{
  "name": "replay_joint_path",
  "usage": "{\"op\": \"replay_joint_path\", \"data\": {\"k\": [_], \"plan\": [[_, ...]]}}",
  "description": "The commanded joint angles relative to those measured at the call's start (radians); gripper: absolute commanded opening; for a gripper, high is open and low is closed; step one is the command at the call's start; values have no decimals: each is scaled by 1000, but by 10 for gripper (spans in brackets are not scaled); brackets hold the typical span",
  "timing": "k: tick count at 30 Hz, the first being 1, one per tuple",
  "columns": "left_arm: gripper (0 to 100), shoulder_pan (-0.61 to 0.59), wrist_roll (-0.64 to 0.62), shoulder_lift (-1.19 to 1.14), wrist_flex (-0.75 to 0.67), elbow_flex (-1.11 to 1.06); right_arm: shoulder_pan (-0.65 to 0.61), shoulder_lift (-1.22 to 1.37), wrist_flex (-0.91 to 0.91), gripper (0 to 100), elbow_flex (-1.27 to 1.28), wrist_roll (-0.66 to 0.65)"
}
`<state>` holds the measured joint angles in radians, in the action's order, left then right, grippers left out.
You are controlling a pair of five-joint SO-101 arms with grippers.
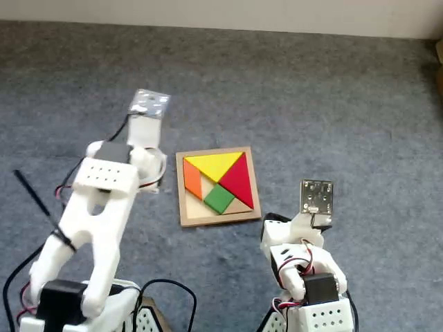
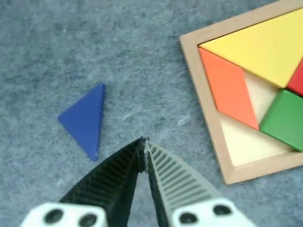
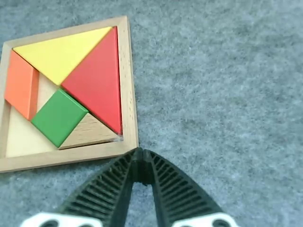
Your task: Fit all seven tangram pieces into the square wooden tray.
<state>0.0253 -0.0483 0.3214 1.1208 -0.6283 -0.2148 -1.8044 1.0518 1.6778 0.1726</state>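
Since the left pincer [image 2: 143, 142] hangs with its jaws pressed together and nothing between them, it has to open before it can take anything. Near its tips, flat on the grey carpet [image 2: 142, 47], lies the blue triangle [image 2: 84, 120], apart from the rim of the tray [image 2: 203, 94]. It looks like a thin slab of painted wood: light, stiff, smooth-faced, probably a little slippery, not fragile. Lying low in the pile, it offers only its thin edges, so I judge the best hold is across its narrow width, one finger on the long edge and one at the opposite corner. Nothing lies between pincer and piece.

The tray sits near the middle of the carpet and holds a yellow triangle [image 2: 260, 49], orange parallelogram [image 2: 229, 90], green square [image 2: 284, 118], red triangle [image 3: 97, 80] and plain wooden triangle [image 3: 87, 132]. Bare floor shows beside the orange piece. Its raised rim must be cleared on the way in. The right pincer [image 3: 141, 153], also closed and empty, hovers just off the tray's edge by the wooden triangle.
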Motion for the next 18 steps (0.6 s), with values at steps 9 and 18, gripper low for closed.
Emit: {"op": "replay_joint_path", "data": {"k": [9,18], "plan": [[6,-174,14,116,-80,-104,21,13,8,4,136,-11],[5,-173,15,170,-175,-225,21,13,8,4,136,-11]]}}
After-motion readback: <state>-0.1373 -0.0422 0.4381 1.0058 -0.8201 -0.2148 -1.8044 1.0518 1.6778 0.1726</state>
